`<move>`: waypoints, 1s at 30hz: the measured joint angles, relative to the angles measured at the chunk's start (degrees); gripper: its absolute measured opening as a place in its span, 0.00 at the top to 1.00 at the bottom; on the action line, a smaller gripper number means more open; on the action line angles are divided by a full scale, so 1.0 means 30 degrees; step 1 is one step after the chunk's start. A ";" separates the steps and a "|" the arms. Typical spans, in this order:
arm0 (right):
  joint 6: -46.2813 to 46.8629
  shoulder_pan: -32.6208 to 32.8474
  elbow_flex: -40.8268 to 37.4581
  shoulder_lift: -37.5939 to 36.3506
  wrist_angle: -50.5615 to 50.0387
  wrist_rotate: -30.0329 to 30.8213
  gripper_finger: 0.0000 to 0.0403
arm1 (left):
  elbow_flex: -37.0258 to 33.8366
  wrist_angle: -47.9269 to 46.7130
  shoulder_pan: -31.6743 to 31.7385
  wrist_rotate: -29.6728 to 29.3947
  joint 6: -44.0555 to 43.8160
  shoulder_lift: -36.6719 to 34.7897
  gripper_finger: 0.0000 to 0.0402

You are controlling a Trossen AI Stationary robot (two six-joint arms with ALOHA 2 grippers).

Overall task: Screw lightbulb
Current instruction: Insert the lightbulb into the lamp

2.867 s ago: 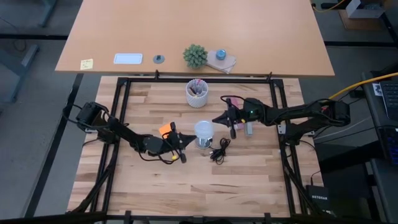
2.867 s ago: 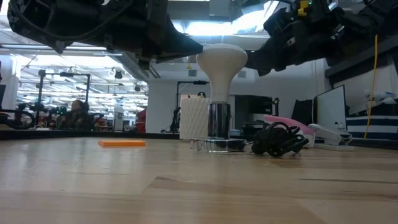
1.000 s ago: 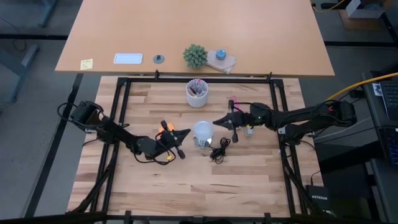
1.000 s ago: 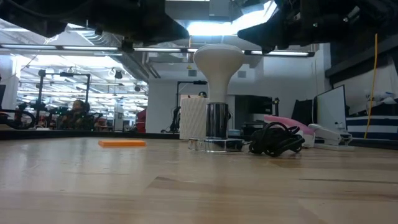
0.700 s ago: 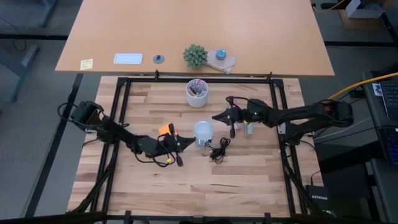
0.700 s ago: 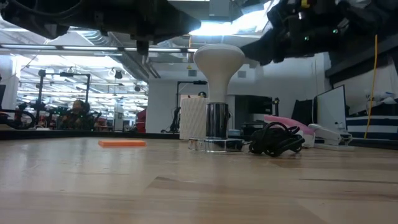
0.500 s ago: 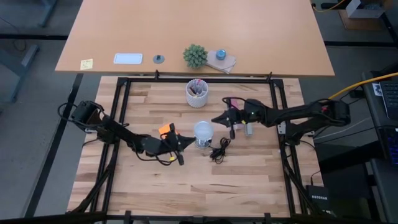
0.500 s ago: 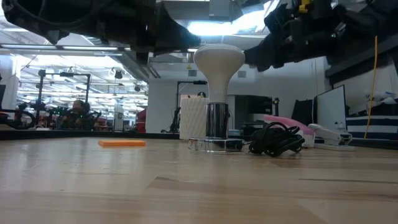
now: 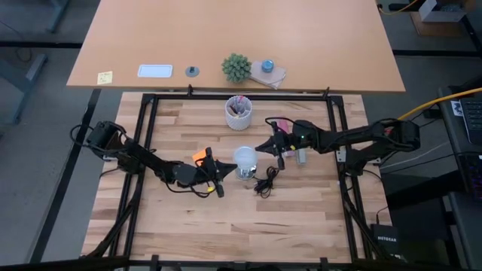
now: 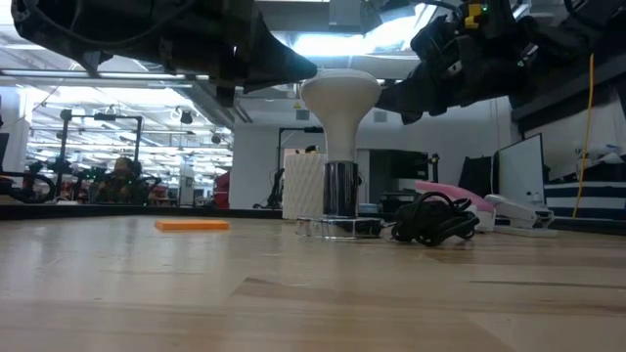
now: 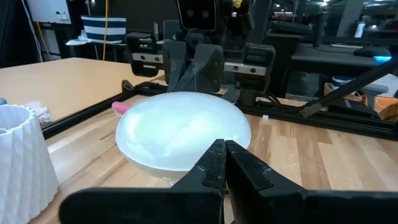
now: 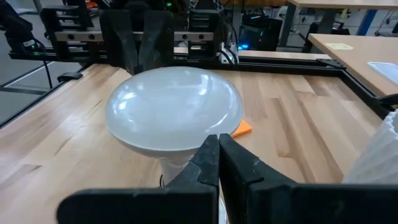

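The lightbulb stands upright, axis vertical, wide end up, between 2 closed grippers: left gripper, right gripper, neither holding anything.

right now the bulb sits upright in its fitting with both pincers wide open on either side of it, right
Not quite: the lightbulb does stand upright in the fitting, flanked by the left pincer and right pincer, but both pincers are shut, as each wrist view shows.

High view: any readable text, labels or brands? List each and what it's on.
"NETGEAR": faint, on the black box on the floor past the table's right front corner.
Yellow sticky note on the far desk: marks too small to read.
White card beside it: nothing legible.
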 joint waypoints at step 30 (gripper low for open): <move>0.1021 0.0052 -0.0015 0.0007 -0.0444 -0.3560 0.99 | 0.0001 0.0035 0.0633 -0.1990 0.0099 -0.0022 1.00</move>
